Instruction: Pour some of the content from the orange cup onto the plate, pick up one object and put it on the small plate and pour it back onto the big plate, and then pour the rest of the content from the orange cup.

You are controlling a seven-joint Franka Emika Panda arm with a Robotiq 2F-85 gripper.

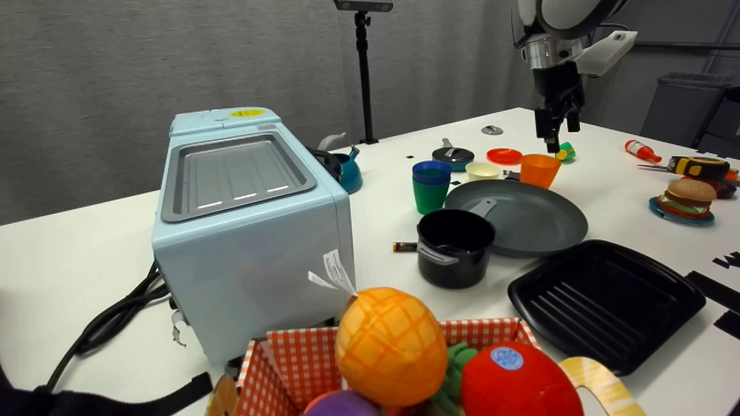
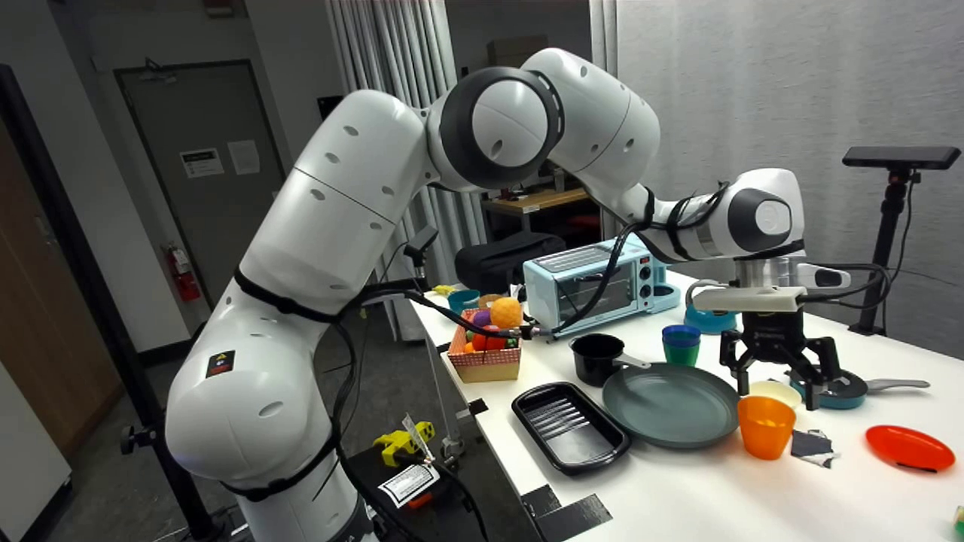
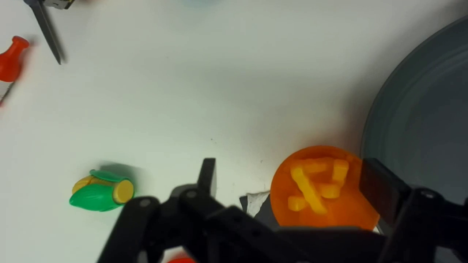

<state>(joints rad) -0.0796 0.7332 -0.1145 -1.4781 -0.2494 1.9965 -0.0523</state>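
In the wrist view, the orange cup [image 3: 344,210], upright on the counter [image 3: 164,95] just beside the big plate [image 3: 435,113], lies toward four o'clock from the hand [image 3: 291,174], spread wide and empty above it.

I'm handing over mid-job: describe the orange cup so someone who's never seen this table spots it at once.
On the white table, find the big plate, the wide dark grey round one. The orange cup stands upright beside its rim, near the open gripper. Unlike the stacked blue and green cups nearby, it is bright orange and holds yellow stick-like pieces.
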